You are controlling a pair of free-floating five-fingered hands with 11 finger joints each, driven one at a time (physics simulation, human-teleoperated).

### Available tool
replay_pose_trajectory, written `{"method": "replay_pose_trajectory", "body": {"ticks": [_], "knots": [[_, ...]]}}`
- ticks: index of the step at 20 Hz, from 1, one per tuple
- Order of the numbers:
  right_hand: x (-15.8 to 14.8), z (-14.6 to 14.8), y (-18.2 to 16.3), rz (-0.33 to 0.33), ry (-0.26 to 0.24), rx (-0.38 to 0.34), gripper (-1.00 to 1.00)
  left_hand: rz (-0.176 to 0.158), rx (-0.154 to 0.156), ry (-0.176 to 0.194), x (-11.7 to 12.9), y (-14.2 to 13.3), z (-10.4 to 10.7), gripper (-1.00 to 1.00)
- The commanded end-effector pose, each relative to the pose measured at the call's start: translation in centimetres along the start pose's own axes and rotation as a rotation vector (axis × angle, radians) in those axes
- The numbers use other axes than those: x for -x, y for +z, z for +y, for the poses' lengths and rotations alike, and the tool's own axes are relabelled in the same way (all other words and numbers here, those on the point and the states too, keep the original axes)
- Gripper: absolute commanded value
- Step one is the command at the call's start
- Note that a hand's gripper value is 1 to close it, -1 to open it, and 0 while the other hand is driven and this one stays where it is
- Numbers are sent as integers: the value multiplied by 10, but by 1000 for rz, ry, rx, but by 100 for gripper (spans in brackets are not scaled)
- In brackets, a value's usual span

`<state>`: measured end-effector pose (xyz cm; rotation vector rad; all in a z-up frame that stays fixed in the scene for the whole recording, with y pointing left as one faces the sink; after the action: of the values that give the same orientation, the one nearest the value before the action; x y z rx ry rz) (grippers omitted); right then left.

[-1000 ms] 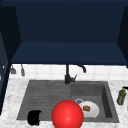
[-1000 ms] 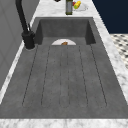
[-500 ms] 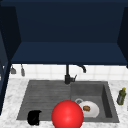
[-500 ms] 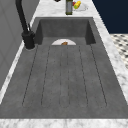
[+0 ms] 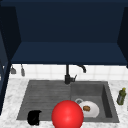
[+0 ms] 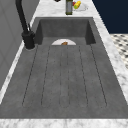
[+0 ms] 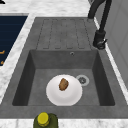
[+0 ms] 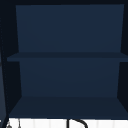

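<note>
Cabinet shelving (image 8: 67, 56) is sitting open above the sink (image 5: 45, 96). Down front, a red ball (image 5: 67, 114) floats nearer the camera, only appearing beside the white plate (image 7: 64, 90) with its brown morsel (image 7: 63, 84). Left hand (image 5: 34, 117) is hovering at the sink's front edge; I cannot tell how its fingers are set.

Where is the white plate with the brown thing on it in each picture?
Front view: the white plate lies in the basin, lower right, appearing beside the red ball.
Left side view: its top edge peeks up from the far basin.
Right side view: centre of the basin floor.
Upper view: open shelves.
Shared landmark: the black faucet.
</note>
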<state>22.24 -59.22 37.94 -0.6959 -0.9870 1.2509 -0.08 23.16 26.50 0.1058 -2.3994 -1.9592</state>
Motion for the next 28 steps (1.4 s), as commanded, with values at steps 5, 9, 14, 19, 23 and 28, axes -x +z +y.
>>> {"method": "replay_pose_trajectory", "body": {"ticks": [5, 9, 14, 19, 23, 28], "knots": [[14, -41, 3, -19, -70, -94, -100, 0, 0, 0, 0, 0, 0, 0], [24, -77, 9, -12, -46, -121, -100, 0, 0, 0, 0, 0, 0, 0], [20, -100, 27, -30, -67, -156, -100, 0, 0, 0, 0, 0, 0, 0], [12, -119, 51, -30, -74, -162, -100, 0, 0, 0, 0, 0, 0, 0], [-1, -99, 75, -29, -55, -43, -100, 0, 0, 0, 0, 0, 0, 0], [-18, -86, 103, -36, -69, 22, -100, 0, 0, 0, 0, 0, 0, 0]]}}
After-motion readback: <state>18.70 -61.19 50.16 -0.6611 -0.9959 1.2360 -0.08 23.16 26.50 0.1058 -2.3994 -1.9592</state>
